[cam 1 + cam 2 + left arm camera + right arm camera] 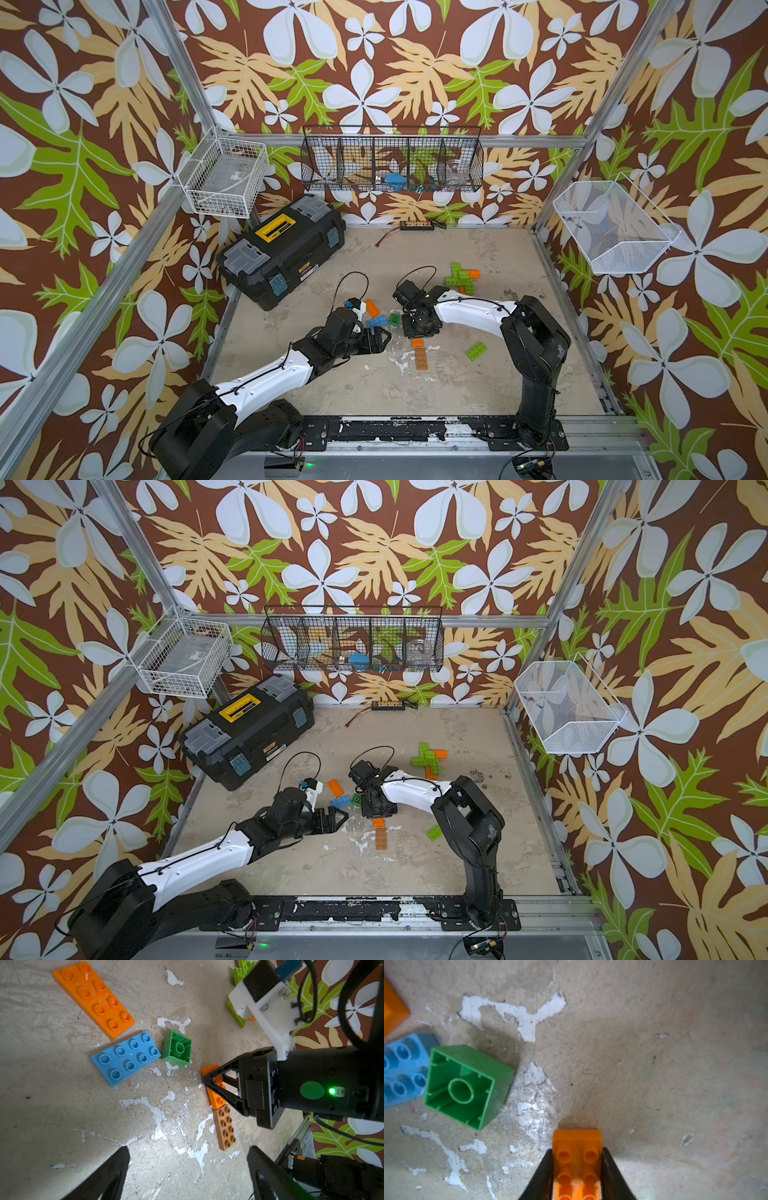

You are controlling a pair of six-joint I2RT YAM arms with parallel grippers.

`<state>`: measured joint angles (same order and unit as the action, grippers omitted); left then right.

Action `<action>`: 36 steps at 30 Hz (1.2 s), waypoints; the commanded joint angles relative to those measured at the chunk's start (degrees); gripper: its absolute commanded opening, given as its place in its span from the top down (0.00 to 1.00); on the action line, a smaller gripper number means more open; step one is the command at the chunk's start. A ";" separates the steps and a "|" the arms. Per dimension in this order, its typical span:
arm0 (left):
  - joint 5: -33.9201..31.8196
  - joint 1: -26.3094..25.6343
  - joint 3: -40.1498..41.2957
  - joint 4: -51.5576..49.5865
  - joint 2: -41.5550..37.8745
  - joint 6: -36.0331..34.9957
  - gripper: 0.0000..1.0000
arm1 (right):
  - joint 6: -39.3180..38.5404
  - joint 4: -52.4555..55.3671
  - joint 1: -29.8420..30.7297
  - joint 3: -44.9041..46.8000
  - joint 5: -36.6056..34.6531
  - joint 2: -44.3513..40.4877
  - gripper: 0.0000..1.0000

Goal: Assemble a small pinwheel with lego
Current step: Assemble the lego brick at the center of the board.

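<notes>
scuffed beige counter point(457, 395) inside flowered walls: right pincer point(577, 1152) clamped on a short orange brick point(577, 1167), left pincer point(187, 1152) gaping wide above the bare surface.
the short orange brick lay flat on the counter, studs up, gripped across its long sides, one end butting a tan-brown brick point(226, 1128). near it sat a dark green square point(177, 1048), upside down with its hollow showing, just beside a blue brick point(126, 1057); a long orange plate point(93, 997) lay next to the blue one. in both top views a cross of lime green and orange bricks point(459, 276) sat farther back, a lone lime green brick point(476, 350) lay near the right arm, and a black toolbox point(282, 249) stood at the far left.
</notes>
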<state>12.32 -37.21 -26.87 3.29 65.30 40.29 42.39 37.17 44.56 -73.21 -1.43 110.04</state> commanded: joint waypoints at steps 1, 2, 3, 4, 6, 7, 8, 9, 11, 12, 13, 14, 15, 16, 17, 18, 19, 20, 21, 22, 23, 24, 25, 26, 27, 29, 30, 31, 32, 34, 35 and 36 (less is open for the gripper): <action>0.25 -0.05 -0.29 0.03 -0.09 -0.22 0.09 | 0.97 0.49 0.09 0.26 -0.64 0.10 0.71; 0.25 -0.10 -0.08 0.22 -0.08 -0.24 0.09 | 1.11 0.53 0.12 0.54 -0.73 0.00 0.71; 0.34 -0.06 0.10 0.31 -0.08 -0.15 0.09 | 1.21 0.67 0.27 0.89 -0.93 -0.21 0.71; 0.42 -0.05 0.22 0.33 -0.08 -0.21 0.09 | 1.42 0.71 0.38 1.21 -1.30 -0.36 0.71; 0.43 -0.05 0.54 0.54 -0.17 -0.22 0.09 | 1.71 0.47 0.62 2.05 -1.50 -0.71 0.71; 0.43 -0.06 0.66 0.55 -0.08 -0.26 0.09 | 1.88 0.37 0.69 2.51 -1.52 -0.86 0.71; 0.43 -0.05 0.73 0.58 -0.02 -0.30 0.09 | 2.02 0.23 0.82 2.87 -1.63 -0.96 0.71; 0.43 -0.05 0.77 0.66 0.07 -0.30 0.09 | 2.07 0.19 0.87 3.13 -1.59 -0.91 0.71; 0.56 -0.05 0.86 0.77 0.24 -0.30 0.09 | 2.38 0.26 1.24 3.43 -1.73 -0.97 0.71; 0.52 -0.04 0.86 0.75 0.23 -0.38 0.09 | 2.43 0.27 1.37 3.53 -1.61 -1.01 0.71; 0.51 -0.05 0.86 0.76 0.18 -0.39 0.09 | 2.59 0.27 1.51 3.56 -1.64 -0.98 0.71; 0.54 -0.05 0.86 0.79 0.18 -0.39 0.09 | 2.76 0.27 1.59 3.60 -1.64 -1.22 0.70; 0.61 -0.03 0.87 0.76 0.11 -0.33 0.09 | 2.80 0.27 1.83 3.60 -1.40 -1.26 0.69; 0.65 -0.05 0.94 0.77 0.09 -0.29 0.09 | 2.83 0.34 1.83 3.61 -1.28 -1.38 0.68; 0.60 -0.05 0.95 0.83 0.01 -0.30 0.09 | 2.92 0.44 1.91 3.60 -1.18 -1.55 0.66; 0.63 -0.05 1.03 0.80 -0.15 -0.22 0.09 | 3.03 0.46 2.04 3.62 -1.14 -1.70 0.63; 0.61 -0.05 1.11 0.81 -0.24 -0.22 0.09 | 3.09 0.45 2.06 3.69 -0.96 -1.84 0.60; 0.61 -0.06 1.17 0.81 -0.33 -0.14 0.09 | 3.21 0.29 2.08 3.78 -0.64 -1.94 0.56; 0.65 -0.10 1.21 0.82 -0.41 -0.13 0.09 | 3.23 0.19 2.11 3.82 -0.41 -2.25 0.54; 0.70 -0.05 1.30 0.76 -0.52 -0.05 0.09 | 3.29 0.10 2.10 3.86 -0.33 -2.35 0.51; 0.67 -0.05 1.34 0.68 -0.72 -0.04 0.09 | 3.32 0.12 2.08 3.80 -0.17 -2.66 0.49; 0.60 -0.05 1.38 0.60 -0.91 -0.12 0.09 | 3.32 0.23 2.06 3.50 -0.42 -2.94 0.47; 0.60 -0.05 1.47 0.47 -0.98 -0.13 0.09 | 3.25 0.52 2.01 3.27 -0.82 -3.22 0.44; 0.52 -0.05 1.47 0.32 -1.19 -0.15 0.09 | 3.03 0.74 1.98 2.87 -1.13 -3.58 0.42; 0.43 -0.05 1.54 0.09 -1.35 -0.21 0.08 | 2.64 0.88 1.88 2.58 -1.49 -4.19 0.41; 0.43 -0.05 1.71 0.16 -1.61 -0.30 0.08 | 1.91 0.95 1.78 2.67 -2.33 -6.15 0.39; 0.49 -0.14 1.74 0.27 -1.72 -0.43 0.08 | 1.56 1.06 1.61 3.07 -3.01 -7.46 0.39; 0.45 -0.59 1.59 0.31 -1.75 -0.75 0.08 | 1.32 1.36 1.45 3.89 -3.96 -9.16 0.39; -0.42 -1.98 1.10 0.24 -1.54 -1.40 0.08 | 1.10 1.73 0.96 5.03 -4.87 -11.06 0.39; -2.87 -5.74 -0.77 -0.36 -0.29 -2.63 0.08 | 1.00 2.65 -0.72 8.27 -5.53 -14.63 0.45; -3.78 -7.71 -1.96 -0.24 0.94 -3.05 0.08 | 1.14 3.14 -1.92 10.33 -5.75 -16.74 0.49; -4.38 -9.35 -2.99 -0.05 2.39 -3.39 0.09 | 1.45 3.38 -3.16 12.33 -5.91 -18.59 0.53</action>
<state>10.76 -43.70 -28.05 2.87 65.78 38.92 44.07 37.36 43.18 -63.90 -4.75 94.48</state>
